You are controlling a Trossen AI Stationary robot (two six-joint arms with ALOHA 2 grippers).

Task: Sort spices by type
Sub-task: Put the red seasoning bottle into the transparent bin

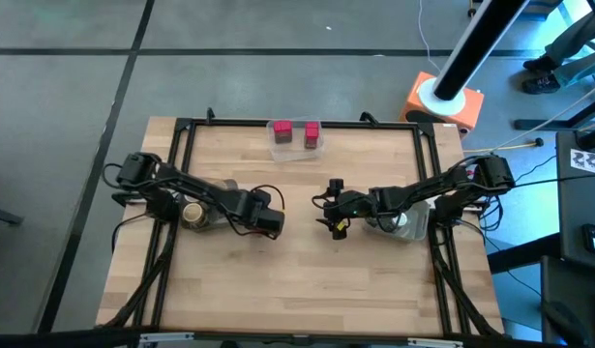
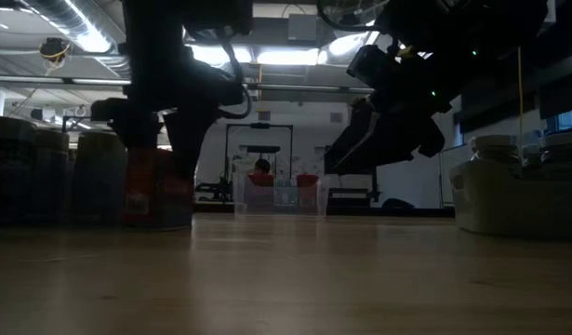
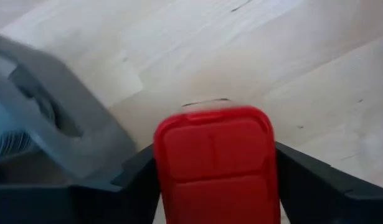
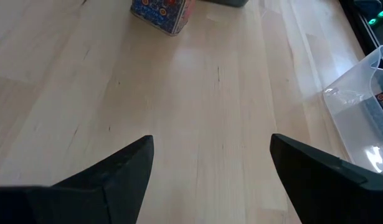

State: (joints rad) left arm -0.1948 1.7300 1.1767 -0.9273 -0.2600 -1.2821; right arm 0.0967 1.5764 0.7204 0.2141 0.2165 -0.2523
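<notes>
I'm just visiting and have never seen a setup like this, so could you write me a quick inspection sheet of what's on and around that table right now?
Surface: light wooden table, bare across the middle and front.
Job's things: red flat-topped spice block between the left gripper's fingers; two more red blocks in a clear plastic tray at the far edge.
Clutter: grey shallow bin beside the left gripper; clear container under the right arm.
Grippers: left gripper around the red block, grip not settled; right gripper open, empty, above the table.
Cables: black leads along both arms.
Surroundings: grey floor, orange base behind the table.
</notes>
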